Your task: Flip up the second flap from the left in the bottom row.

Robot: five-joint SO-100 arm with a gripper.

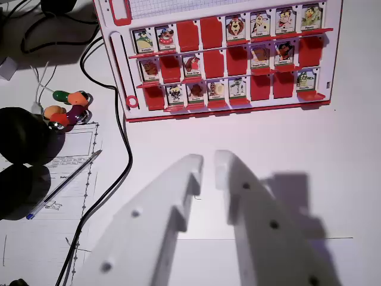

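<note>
Flaps fill a red board [128, 101] lying on the white table [333, 173] at the far side, in three rows; the bottom row [238, 89] is the one nearest the arm. From the left, that row starts with a red flap lying down [154, 97], then picture cards standing up at about the second to fifth places, then more red ones, so which flap the task means [175, 93] is a judgement: counted from the left edge, the second already looks raised, and I cannot tell for sure at this size. Left of the board, a black cable [125, 143] runs down the table, with coloured beads [68, 107], a pen [62, 185] on printed paper [47, 179], and a dark round thing [21, 155] cut off by the edge and too dim to name. Near the camera, the white gripper [208, 162] hangs above bare table, well short of the board, its jaws only slightly parted and empty, probably kept narrow so one tip can get under a flap's edge. Its shadow falls to the right. The board's top and the cards' names are cut off or too small to read.
</note>
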